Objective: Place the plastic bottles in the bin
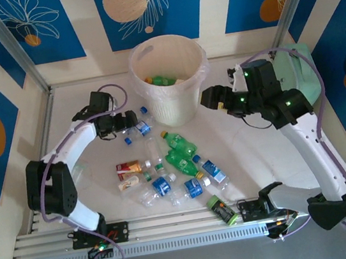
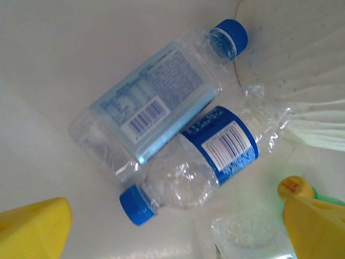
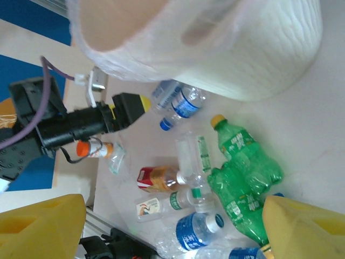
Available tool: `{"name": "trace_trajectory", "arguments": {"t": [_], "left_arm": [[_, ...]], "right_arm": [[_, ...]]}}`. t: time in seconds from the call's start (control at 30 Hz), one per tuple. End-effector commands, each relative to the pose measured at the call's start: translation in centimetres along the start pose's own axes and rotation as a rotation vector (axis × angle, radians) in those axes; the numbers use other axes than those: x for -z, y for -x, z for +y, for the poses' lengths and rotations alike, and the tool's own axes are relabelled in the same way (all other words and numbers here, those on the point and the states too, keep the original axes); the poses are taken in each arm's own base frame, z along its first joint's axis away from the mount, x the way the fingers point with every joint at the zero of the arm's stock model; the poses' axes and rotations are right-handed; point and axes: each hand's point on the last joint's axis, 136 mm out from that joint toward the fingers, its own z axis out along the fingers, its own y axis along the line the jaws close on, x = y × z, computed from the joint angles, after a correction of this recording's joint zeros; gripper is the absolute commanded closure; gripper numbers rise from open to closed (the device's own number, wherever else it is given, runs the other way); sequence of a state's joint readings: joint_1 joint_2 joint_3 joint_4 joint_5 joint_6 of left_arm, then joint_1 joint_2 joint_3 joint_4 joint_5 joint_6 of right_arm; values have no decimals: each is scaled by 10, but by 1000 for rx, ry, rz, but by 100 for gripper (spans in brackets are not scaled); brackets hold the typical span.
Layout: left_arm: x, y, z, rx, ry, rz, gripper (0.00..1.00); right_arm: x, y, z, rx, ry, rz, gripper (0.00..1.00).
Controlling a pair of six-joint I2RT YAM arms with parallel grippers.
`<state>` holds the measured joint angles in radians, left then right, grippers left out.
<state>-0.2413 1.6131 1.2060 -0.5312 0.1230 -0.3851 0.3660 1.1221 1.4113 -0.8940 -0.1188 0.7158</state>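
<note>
Bright, even light; soft shadows; blurred yellow fingers (image 2: pixel 32 229) up close.

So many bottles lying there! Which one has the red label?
The bottle with the red label lies at the pile's left edge, beside a cream-labelled bottle; the others are green or clear.

Blue wall panels (image 1: pixel 36 26) with white leaf drawings and orange circles, cream strips (image 1: pixel 87 19) between, white tabletop (image 1: pixel 254 157), aluminium rails (image 1: pixel 173 221) along its near edge
</note>
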Motion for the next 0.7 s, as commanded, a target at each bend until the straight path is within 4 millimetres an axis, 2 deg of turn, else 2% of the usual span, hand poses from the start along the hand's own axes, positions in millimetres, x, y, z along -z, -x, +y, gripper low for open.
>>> {"name": "trace_trajectory", "arguments": {"t": [0.0,0.3,0.67], "left_arm": [[-6,19,3,-90,19,-21,0],[-47,32,18,-122,84,15,2],[-74,18,36,-99,149,82,4]], "right_arm": [[0,0,0,-32,23,-18,15],[-8,-4,0,-55,45,11,15],[-13,-9,-6,-76,34,32,15]]}}
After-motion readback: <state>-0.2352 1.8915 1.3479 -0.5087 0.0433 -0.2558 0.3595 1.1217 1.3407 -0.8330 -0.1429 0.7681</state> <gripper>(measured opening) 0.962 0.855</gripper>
